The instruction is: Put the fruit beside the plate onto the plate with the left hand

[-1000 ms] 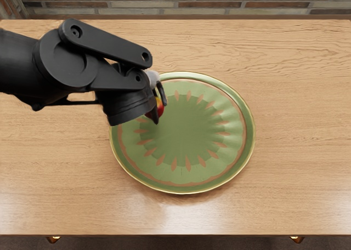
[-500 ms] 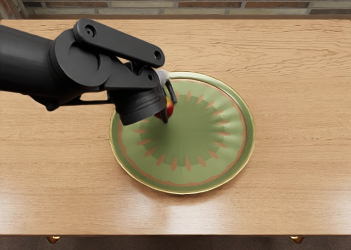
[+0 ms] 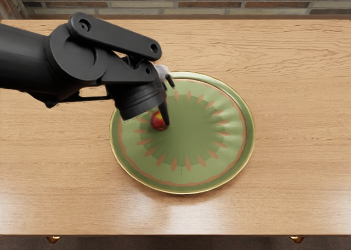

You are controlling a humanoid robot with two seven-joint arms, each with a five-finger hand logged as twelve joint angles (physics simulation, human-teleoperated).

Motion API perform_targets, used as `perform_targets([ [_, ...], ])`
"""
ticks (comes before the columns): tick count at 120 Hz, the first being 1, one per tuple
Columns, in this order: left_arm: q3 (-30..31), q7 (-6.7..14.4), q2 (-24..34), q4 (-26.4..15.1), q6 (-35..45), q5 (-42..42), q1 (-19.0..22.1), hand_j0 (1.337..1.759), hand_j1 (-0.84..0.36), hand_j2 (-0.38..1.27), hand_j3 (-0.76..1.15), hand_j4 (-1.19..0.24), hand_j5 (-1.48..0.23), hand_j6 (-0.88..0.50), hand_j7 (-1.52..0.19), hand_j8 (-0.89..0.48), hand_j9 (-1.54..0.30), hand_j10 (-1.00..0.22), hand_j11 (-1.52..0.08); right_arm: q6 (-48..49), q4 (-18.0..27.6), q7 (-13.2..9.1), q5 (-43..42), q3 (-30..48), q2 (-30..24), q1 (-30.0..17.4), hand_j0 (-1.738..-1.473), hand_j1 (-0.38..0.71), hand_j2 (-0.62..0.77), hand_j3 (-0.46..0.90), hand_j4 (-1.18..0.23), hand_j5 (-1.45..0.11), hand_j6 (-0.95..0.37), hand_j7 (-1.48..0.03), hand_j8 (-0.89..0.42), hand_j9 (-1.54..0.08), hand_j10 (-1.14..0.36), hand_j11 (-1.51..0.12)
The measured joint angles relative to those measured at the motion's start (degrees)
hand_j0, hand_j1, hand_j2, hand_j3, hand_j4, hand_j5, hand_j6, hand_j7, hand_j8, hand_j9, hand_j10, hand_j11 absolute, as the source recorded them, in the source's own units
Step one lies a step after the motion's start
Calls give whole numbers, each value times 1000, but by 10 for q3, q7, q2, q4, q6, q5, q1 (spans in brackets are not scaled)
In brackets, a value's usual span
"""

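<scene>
A small red and yellow fruit [image 3: 158, 120] lies on the left part of the green plate [image 3: 219, 124], just inside its patterned ring. My left hand [image 3: 163, 103] hovers right above it, at the end of the black arm that enters from the left. Its fingers are spread: one dark finger [image 3: 164, 114] points straight down and stands against the fruit's right side, and another sticks out toward the plate's far rim. Nothing wraps around the fruit. The bulky wrist hides the plate's upper left rim.
The wooden table [image 3: 296, 69] stretches around the plate, with a brick wall [image 3: 219, 0] behind its far edge. The table's front edge runs along the bottom of the view.
The fruit was tucked under the curled fingers above the plate; now it lies lower and slightly left on the plate, and the fingers have spread away from it.
</scene>
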Motion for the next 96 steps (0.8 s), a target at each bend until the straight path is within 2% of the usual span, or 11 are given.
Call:
perform_targets([
  [10, -42, 0, 95, 1, -21, 5, 37, 1658, 28, 62, 0, -276, -361, -266, -360, -258, -360, -286, -360, 0, 0, 0, 0, 0, 0, 0, -1658, -308, -7, 0, -35, -45, -35, -45, -35, -45, -35, -45],
  [23, -135, 0, 211, -6, -97, 27, 90, 1658, 36, 57, 0, -265, -346, -260, -346, -255, -346, -271, -346, 0, 0, 0, 0, 0, 0, 0, -1658, -308, -7, 0, -35, -45, -35, -45, -35, -45, -35, -45],
  [29, -176, 0, 264, -9, -145, 35, 113, 1658, 39, 56, 0, -262, -342, -257, -341, -254, -341, -267, -341, 0, 0, 0, 0, 0, 0, 0, -1658, -308, -7, 0, -35, -45, -35, -45, -35, -45, -35, -45],
  [44, -232, 0, 412, -14, -305, 46, 128, 1658, 43, 53, 0, -256, -334, -254, -334, -252, -334, -259, -334, 0, 0, 0, 0, 0, 0, 0, -1658, -307, -7, 0, -35, -45, -35, -45, -35, -45, -35, -45],
  [50, -252, -1, 470, -15, -378, 48, 163, 1658, 45, 52, 0, -255, -332, -253, -332, -252, -332, -257, -332, 0, 0, 0, 0, 0, 0, 0, -1658, -307, -7, 0, -35, -45, -35, -45, -35, -45, -35, -45],
  [58, -280, -1, 483, -16, -458, 49, 212, 1658, 46, 52, 0, -254, -330, -252, -330, -251, -330, -255, -330, 0, 0, -1, 0, 0, 0, 0, -1658, -307, -7, 0, -35, -45, -35, -45, -35, -45, -35, -45],
  [66, -297, -2, 484, -15, -518, 48, 243, 1658, 47, 51, 0, -253, -329, -252, -329, -251, -329, -254, -329, 0, 0, -1, 0, 0, 0, 0, -1658, -307, -7, 0, -35, -45, -35, -45, -35, -45, -35, -45],
  [78, -315, -1, 498, -7, -575, 46, 251, 1658, 48, 51, 0, -252, -328, -252, -328, -251, -327, -253, -327, 0, 0, -2, 0, 0, 0, 0, -1658, -308, -7, 0, -35, -45, -35, -45, -35, -45, -35, -45],
  [86, -322, -1, 527, 3, -592, 45, 263, 1658, 49, 50, 0, -251, -326, -250, -326, -250, -326, -251, -326, 0, 0, -2, 0, 0, 0, 0, -1658, -308, -7, 0, -35, -45, -35, -45, -35, -45, -35, -45],
  [96, -326, 0, 530, 14, -603, 44, 276, 1658, 51, 50, 0, -249, -324, -249, -324, -249, -324, -250, -324, 0, 0, -2, 0, 0, 0, 0, -1658, -308, -7, 0, -35, -45, -35, -45, -35, -45, -35, -45],
])
